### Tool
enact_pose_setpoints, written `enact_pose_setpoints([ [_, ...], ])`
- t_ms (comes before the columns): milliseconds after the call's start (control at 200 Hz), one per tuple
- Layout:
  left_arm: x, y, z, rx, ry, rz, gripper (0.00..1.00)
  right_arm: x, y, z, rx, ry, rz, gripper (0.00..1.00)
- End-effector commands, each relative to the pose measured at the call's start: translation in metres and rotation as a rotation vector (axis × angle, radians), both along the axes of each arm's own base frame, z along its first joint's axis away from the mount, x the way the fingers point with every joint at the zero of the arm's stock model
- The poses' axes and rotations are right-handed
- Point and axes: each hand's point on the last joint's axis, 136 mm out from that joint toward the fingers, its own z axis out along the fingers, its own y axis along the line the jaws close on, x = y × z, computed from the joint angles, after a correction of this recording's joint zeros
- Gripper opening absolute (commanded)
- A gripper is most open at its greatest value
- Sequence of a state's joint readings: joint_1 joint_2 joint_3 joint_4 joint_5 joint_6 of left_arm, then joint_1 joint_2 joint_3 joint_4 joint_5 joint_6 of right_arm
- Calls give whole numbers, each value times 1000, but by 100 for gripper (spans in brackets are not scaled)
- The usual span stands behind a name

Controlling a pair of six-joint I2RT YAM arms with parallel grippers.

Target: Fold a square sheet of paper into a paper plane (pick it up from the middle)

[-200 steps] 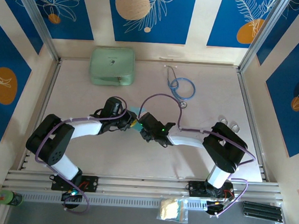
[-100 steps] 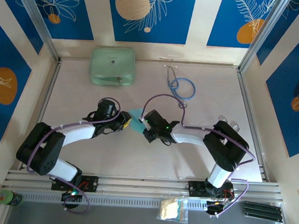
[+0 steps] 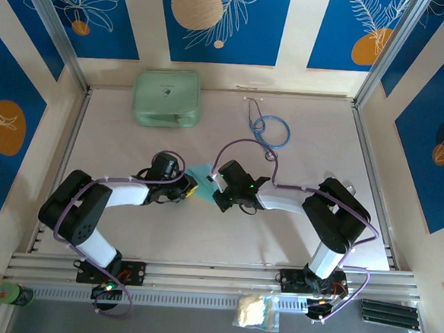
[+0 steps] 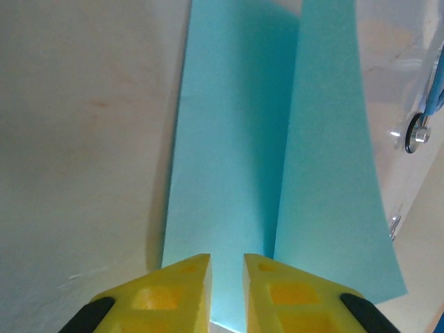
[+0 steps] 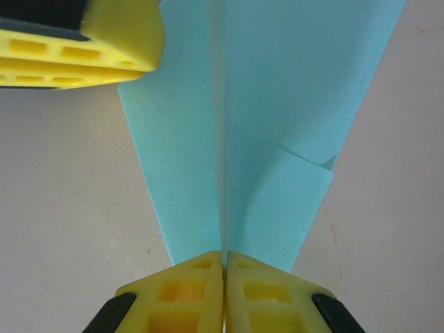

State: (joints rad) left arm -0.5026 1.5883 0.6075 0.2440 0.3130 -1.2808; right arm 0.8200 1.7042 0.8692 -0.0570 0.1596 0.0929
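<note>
The light-blue sheet of paper (image 3: 202, 172) lies mid-table between both grippers, folded lengthwise into a narrow tapering plane shape with layered flaps. In the right wrist view the paper (image 5: 277, 90) has an upright middle ridge, and my right gripper (image 5: 224, 258) is shut on that ridge. From above, the right gripper (image 3: 215, 183) sits at the paper's right end. My left gripper (image 3: 192, 187) meets the paper from the left. Its jaws (image 4: 227, 267) stand a narrow gap apart over the paper (image 4: 236, 139), pinching nothing I can see. One left finger (image 5: 90, 41) shows by the paper's edge.
A mint-green case (image 3: 166, 98) sits at the back left. A blue-tubed stethoscope (image 3: 269, 129) lies at the back, right of centre, and its metal chestpiece (image 4: 418, 132) is near the paper. The table's side rails (image 3: 374, 177) bound the space.
The left gripper shifted slightly left and toward the front, and more of the paper shows between the grippers. The left elbow swung out, then back.
</note>
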Motion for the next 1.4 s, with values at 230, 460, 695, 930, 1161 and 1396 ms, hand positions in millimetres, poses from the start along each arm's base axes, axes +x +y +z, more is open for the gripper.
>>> enact_pose_setpoints([
  [230,1,-10,-5,6,16,-50,21,0,6,-2,45,55,15,10],
  [460,-4,-11,-13,23,52,-74,25,5,3,-2,24,29,-8,15],
  [695,-9,-9,-23,36,91,-83,27,10,0,-1,-14,-19,-21,19],
  [930,-10,-8,-23,44,93,-85,27,11,0,1,-45,-84,-6,24],
  [1161,-11,-8,-23,45,96,-86,27,8,0,-3,-68,-92,8,24],
  [1396,-10,-8,-21,46,90,-86,27,11,1,-3,-73,-109,7,20],
])
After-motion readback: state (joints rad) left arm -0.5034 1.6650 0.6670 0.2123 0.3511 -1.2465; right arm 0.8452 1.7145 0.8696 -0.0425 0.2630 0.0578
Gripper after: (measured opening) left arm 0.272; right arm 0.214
